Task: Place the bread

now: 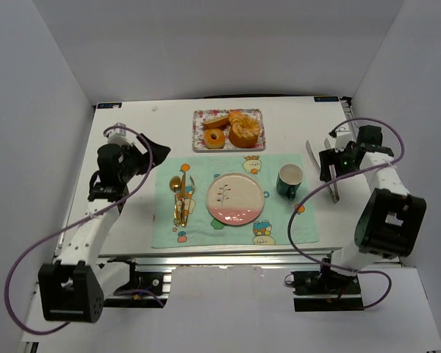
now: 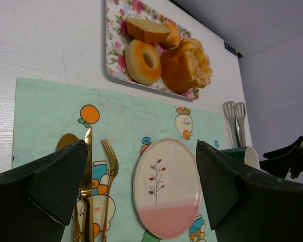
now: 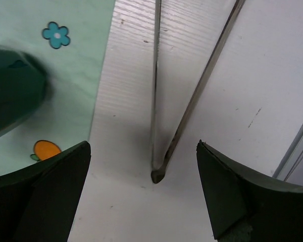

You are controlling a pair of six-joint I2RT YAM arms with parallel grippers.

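Note:
Several pieces of bread lie on a floral tray at the back: a ring-shaped piece, a large torn bun and a slice. In the left wrist view the tray holds the ring, bun and slice. A pink-and-white plate sits bare on the placemat, and also shows in the left wrist view. My left gripper is open and empty, above the mat's left side. My right gripper is open, just above metal tongs.
A green mug stands right of the plate. Gold cutlery lies left of it on the mint placemat. The tongs lie on the white table right of the mat. White walls enclose the table.

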